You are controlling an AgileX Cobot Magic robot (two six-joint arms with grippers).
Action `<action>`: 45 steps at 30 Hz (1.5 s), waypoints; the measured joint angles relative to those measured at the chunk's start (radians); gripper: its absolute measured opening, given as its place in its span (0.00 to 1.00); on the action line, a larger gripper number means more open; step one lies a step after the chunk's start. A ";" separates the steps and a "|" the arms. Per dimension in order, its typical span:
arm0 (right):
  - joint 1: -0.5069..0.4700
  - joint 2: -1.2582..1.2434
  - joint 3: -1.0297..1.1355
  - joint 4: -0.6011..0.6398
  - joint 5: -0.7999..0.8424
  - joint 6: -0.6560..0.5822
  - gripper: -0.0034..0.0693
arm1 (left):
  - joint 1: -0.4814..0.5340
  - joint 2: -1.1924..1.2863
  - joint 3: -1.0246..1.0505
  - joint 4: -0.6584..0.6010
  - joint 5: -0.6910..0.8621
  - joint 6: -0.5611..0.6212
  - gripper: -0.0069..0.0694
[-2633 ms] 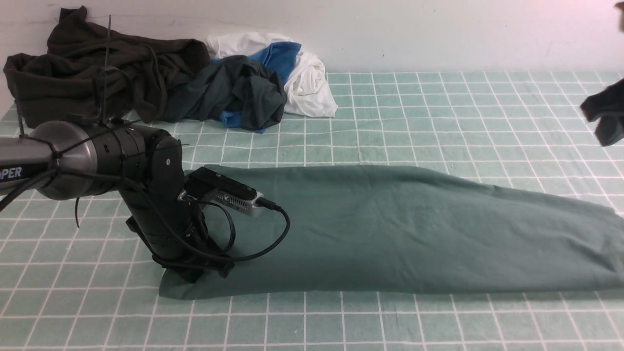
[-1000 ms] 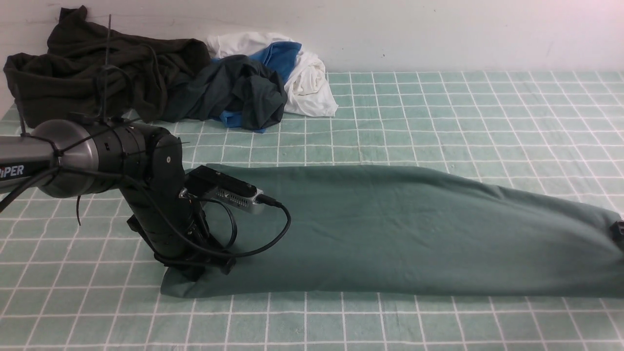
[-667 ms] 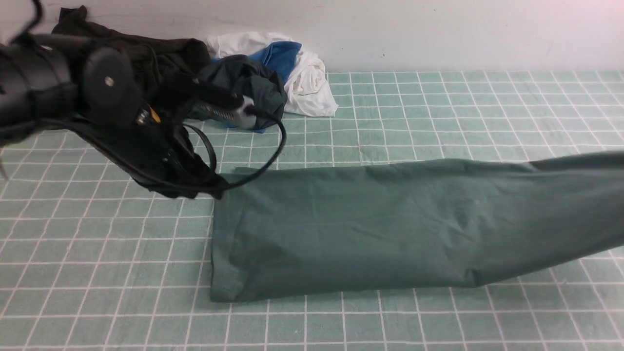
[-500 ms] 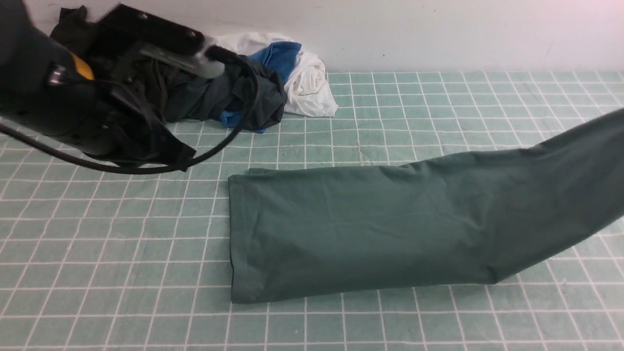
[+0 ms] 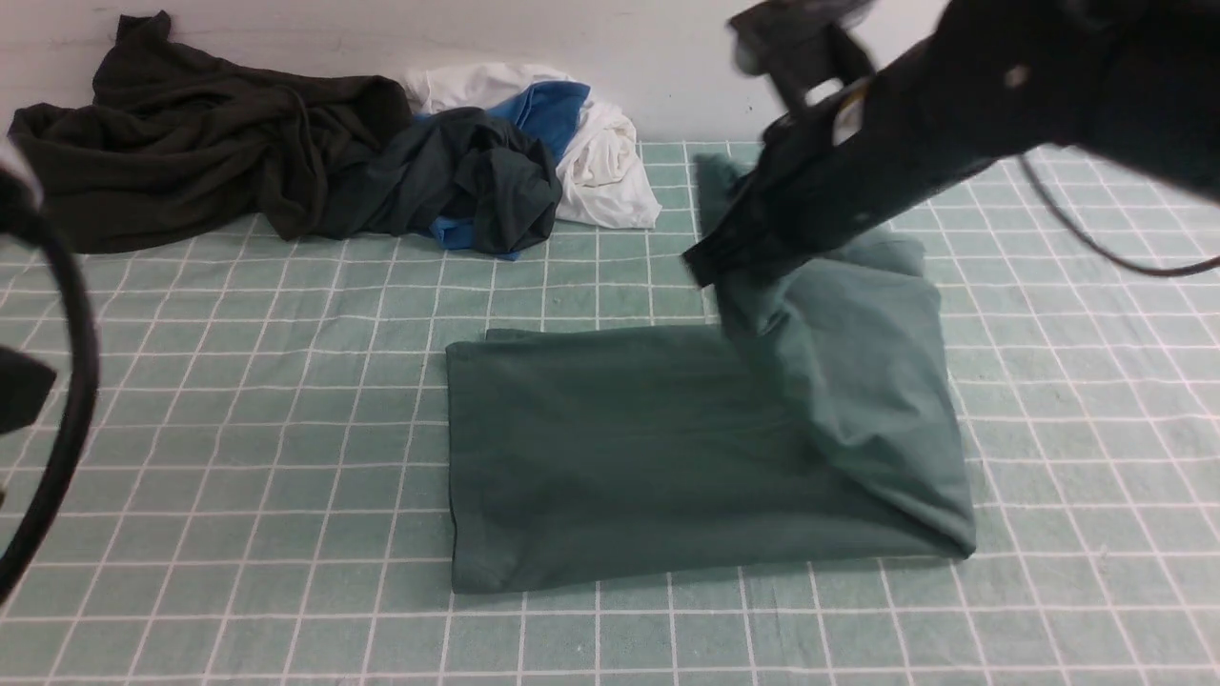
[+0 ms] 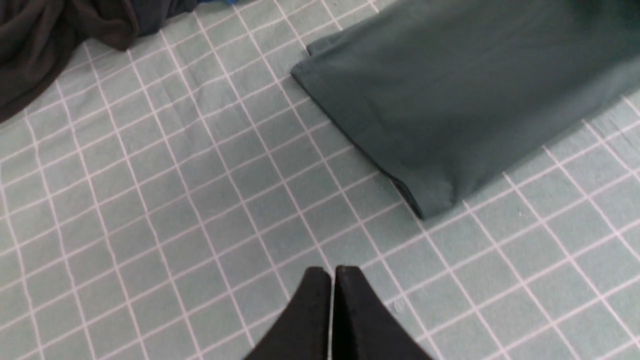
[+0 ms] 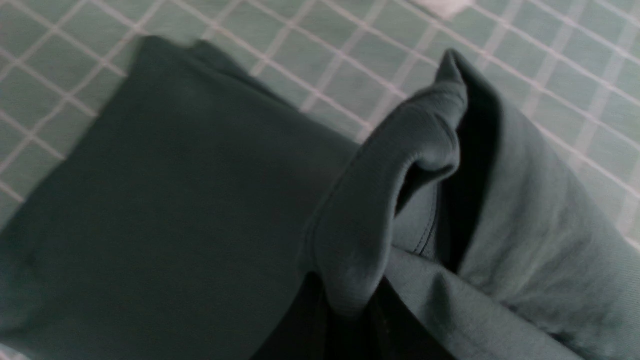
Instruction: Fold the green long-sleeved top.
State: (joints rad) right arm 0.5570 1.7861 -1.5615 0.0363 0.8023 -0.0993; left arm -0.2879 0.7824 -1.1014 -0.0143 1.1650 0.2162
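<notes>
The green long-sleeved top (image 5: 620,457) lies as a long folded band on the checked table cover. Its right end is lifted and doubled back toward the middle. My right gripper (image 5: 710,267) is shut on a bunched fold of that end and holds it above the band's far edge. In the right wrist view the jaws (image 7: 345,305) pinch a rolled fold of the top (image 7: 150,200). My left gripper (image 6: 332,272) is shut and empty above bare table cover, apart from the top's left end (image 6: 450,100). Both arms' cables show in the front view.
A bulky olive-black garment (image 5: 191,143) lies at the back left by the wall. Beside it lie a blackish-green garment (image 5: 477,181) and a white and blue one (image 5: 591,133). The green checked table cover (image 5: 238,457) spreads all around.
My left gripper let go of the top's left end and withdrew to the left. My right gripper took the right end, lifted it and carried it left over the band.
</notes>
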 joint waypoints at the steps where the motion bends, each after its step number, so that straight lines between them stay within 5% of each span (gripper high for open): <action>1: 0.042 0.050 0.000 0.028 -0.051 0.000 0.10 | 0.000 -0.040 0.031 0.008 0.019 0.000 0.09; 9: 0.151 0.234 0.000 0.183 -0.261 0.000 0.18 | 0.000 -0.159 0.198 0.039 0.046 -0.035 0.09; 16: 0.142 0.226 -0.002 0.230 -0.271 0.000 0.58 | 0.000 -0.209 0.282 0.049 0.065 -0.076 0.09; 22: 0.083 0.134 -0.040 0.126 -0.030 0.000 0.74 | 0.000 -0.347 0.351 0.130 0.060 -0.183 0.09; 26: 0.048 0.057 -0.059 0.076 0.129 0.001 0.69 | 0.000 -0.457 0.416 0.177 0.010 -0.245 0.09; 29: 0.024 -0.062 -0.059 0.038 0.275 0.004 0.49 | 0.000 -0.576 0.503 0.211 -0.099 -0.287 0.09; 35: 0.019 -0.328 0.104 0.020 0.295 0.006 0.11 | 0.000 -0.666 0.576 0.220 -0.207 -0.298 0.09; 45: 0.019 -0.880 0.553 0.015 -0.008 0.038 0.03 | 0.000 -0.671 0.582 0.228 -0.201 -0.299 0.09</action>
State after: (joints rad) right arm 0.5760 0.9057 -1.0085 0.0510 0.7942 -0.0609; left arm -0.2879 0.1114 -0.5189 0.2140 0.9638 -0.0829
